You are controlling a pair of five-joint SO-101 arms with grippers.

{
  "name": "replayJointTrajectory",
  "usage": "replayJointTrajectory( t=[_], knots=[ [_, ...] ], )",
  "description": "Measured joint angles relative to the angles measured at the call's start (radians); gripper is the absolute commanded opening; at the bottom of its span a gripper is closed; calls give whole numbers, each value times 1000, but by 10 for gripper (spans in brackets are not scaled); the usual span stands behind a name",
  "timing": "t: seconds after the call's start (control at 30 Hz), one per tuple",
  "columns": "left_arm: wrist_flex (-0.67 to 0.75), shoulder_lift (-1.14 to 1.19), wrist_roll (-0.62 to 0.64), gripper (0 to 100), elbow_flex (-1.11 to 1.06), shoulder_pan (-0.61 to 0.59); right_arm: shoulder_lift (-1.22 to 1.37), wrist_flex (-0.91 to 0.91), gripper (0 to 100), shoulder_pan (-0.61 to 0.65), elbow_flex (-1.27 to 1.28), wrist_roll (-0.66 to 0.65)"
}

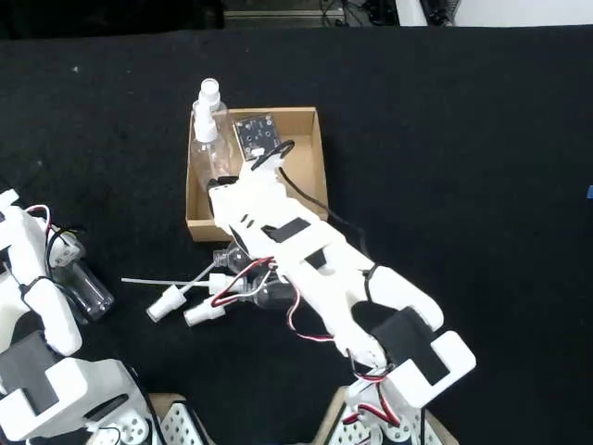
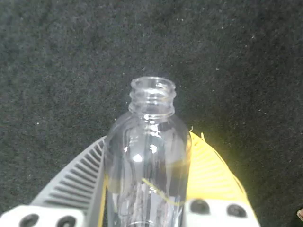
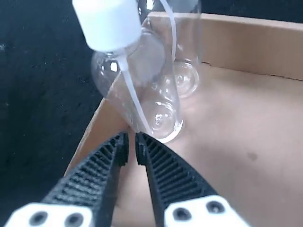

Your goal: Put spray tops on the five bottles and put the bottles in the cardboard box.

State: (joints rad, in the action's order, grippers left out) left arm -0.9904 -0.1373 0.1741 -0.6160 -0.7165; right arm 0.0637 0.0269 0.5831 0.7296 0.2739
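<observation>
The cardboard box [image 1: 306, 158] sits on the black table, and its wall and floor [image 3: 246, 123] fill much of the right wrist view. Two clear bottles with white spray tops [image 1: 208, 125] stand in its far left corner; the nearer one [image 3: 142, 90] is just ahead of my right gripper [image 3: 131, 143], which is shut on nothing over the box's left wall [image 1: 220, 190]. My left gripper [image 2: 147, 189] is shut on a clear bottle [image 2: 147, 156] with a bare neck, at the table's left [image 1: 88, 289].
Three loose white spray tops [image 1: 167, 302] [image 1: 204, 314] with dip tubes lie in front of the box. Capless clear bottles [image 1: 269, 295] lie beside them, partly under the right arm. The small dark board above the box is my right wrist camera's.
</observation>
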Motion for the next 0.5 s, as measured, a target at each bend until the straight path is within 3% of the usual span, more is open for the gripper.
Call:
replayJointTrajectory(
  t=[0.5],
  knots=[
    [0, 0, 0, 30, 0, 0, 71, -46, 12, 0, -28, 0]
  ],
)
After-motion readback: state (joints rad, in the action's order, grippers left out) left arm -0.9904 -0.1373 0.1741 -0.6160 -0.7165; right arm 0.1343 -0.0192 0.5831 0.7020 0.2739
